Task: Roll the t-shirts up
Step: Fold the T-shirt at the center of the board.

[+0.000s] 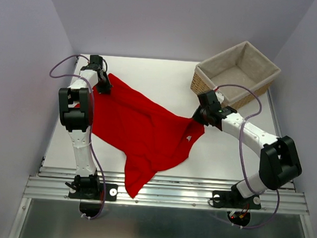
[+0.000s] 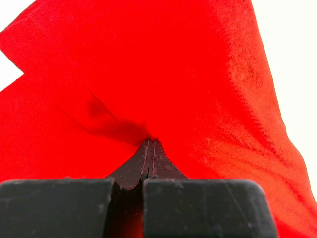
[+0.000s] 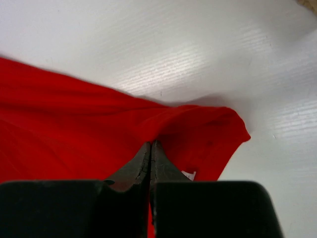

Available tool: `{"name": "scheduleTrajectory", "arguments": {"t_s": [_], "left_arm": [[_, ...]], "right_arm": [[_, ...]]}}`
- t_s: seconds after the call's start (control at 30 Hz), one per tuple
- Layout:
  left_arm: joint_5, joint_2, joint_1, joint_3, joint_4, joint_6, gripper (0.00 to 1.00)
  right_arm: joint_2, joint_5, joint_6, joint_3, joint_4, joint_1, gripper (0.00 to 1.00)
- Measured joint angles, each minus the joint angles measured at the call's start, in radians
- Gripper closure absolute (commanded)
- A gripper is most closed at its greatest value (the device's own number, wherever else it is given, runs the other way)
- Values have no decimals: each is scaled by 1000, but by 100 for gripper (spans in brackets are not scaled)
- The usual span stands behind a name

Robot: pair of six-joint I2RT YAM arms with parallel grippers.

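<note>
I see the white desk (image 1: 150, 75) carrying a red t-shirt (image 1: 141, 128), spread crumpled from the far left to the near edge, and a beige-lined wicker basket (image 1: 203, 83) at its far right corner.

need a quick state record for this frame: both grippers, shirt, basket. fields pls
left gripper: shut on t-shirt, at its far-left corner
right gripper: shut on t-shirt, at its right edge
t-shirt: red, unrolled, creased, spanning between the two pinches
t-shirt near end: reaches over the near edge of the table
basket: wicker, beige lining, far right corner, apart from the t-shirt
rolling: not started
</note>
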Motion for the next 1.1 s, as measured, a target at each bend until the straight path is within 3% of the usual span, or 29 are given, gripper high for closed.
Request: {"name": "scheduleTrajectory", "arguments": {"t_s": [0.43, 0.5, 0.73, 1.1], "left_arm": [[7, 0, -5, 0, -6, 0, 100], [8, 0, -6, 0, -8, 0, 100], [1, 0, -6, 0, -7, 0, 100], [21, -5, -5, 24, -11, 4, 100]], "right_arm": [[-140, 35, 95, -275, 42, 66, 98], [-136, 47, 106, -283, 42, 73, 86], [-99, 126, 106, -282, 15, 79, 66], [-168, 166, 57, -195, -59, 99, 59]]}}
